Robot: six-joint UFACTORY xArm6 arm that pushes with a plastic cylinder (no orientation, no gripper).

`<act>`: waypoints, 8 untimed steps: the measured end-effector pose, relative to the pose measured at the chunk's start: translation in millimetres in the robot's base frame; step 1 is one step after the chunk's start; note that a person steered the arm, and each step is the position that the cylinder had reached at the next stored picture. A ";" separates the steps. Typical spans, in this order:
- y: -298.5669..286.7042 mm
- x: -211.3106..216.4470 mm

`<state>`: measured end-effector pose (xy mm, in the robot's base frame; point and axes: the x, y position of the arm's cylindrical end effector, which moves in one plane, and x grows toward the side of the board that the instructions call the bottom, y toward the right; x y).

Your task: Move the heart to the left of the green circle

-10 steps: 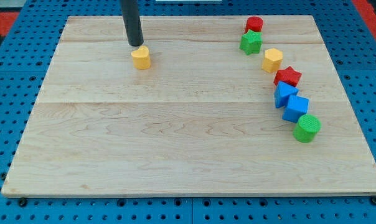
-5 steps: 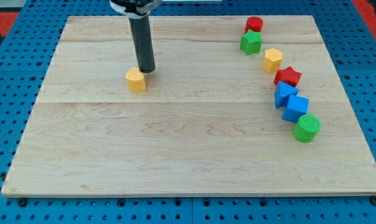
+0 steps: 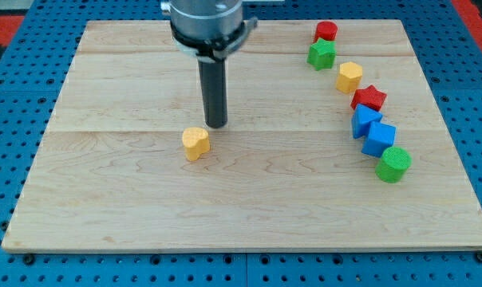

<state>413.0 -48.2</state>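
The yellow heart [image 3: 195,143] lies on the wooden board [image 3: 249,215], left of centre. My tip [image 3: 216,124] is just above and to the right of it, close to its upper right edge. The green circle [image 3: 393,164] sits far to the view's right, at the bottom end of a curved row of blocks.
The row at the view's right runs from the top: a red cylinder [image 3: 326,32], a green star [image 3: 321,54], a yellow hexagon [image 3: 349,76], a red star [image 3: 369,98], a blue triangle [image 3: 364,119] and a blue cube [image 3: 379,138].
The yellow heart has slid down and to the right across the board. My tip has followed it down and to the right. The other blocks have not moved.
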 end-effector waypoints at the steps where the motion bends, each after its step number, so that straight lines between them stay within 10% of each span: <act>1: -25.6 -20.0; 6: 2.8 91.0; 8: 34.8 35.9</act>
